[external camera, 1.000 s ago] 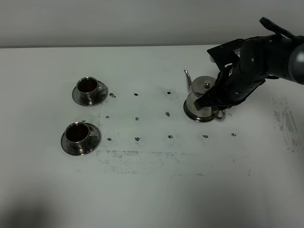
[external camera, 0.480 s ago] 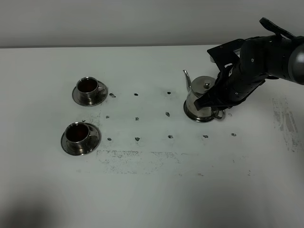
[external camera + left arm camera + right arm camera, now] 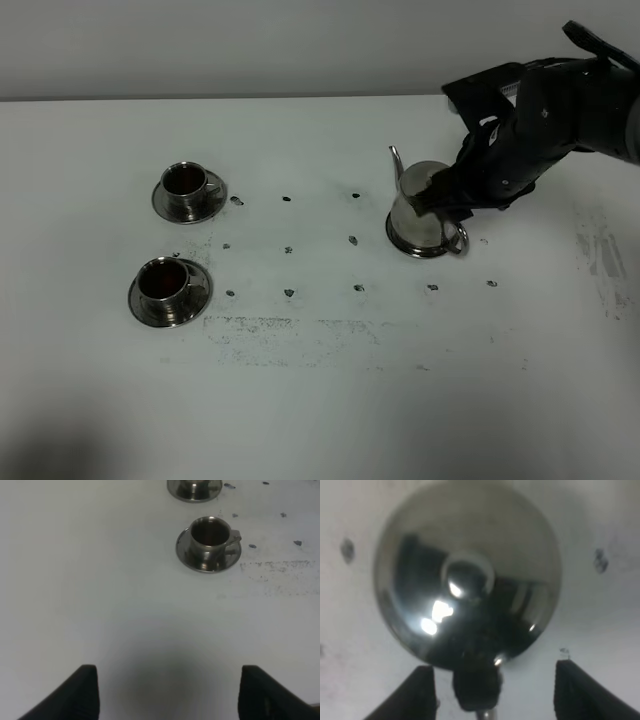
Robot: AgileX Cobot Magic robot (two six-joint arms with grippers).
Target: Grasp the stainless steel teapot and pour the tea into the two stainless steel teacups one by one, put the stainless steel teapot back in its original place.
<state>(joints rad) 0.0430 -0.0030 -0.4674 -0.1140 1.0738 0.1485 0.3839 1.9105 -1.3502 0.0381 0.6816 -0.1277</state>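
The white worktop carries a scatter of dark specks and smudges across its middle. Nearest on the left stands one of the two stainless steel teacups, the near teacup, seated on its round saucer and holding reddish-brown tea. The left wrist view looks across bare worktop toward this cup, and the two dark fingers of the left gripper sit spread wide apart at the edge of that picture with nothing between them. A little farther back on the left is the far teacup, also on its own saucer and also dark with tea inside. To the right, well apart from both cups, the stainless steel teapot stands upright on the worktop, its thin curved spout pointing to the far left and its loop handle toward the near right; a bright rim shows under its base, though whether that is a separate disc cannot be told. The right gripper hangs directly above the teapot's lid, its two fingers standing apart on either side of the handle and not pressing it. The knob of the lid shows clearly in the right wrist view.
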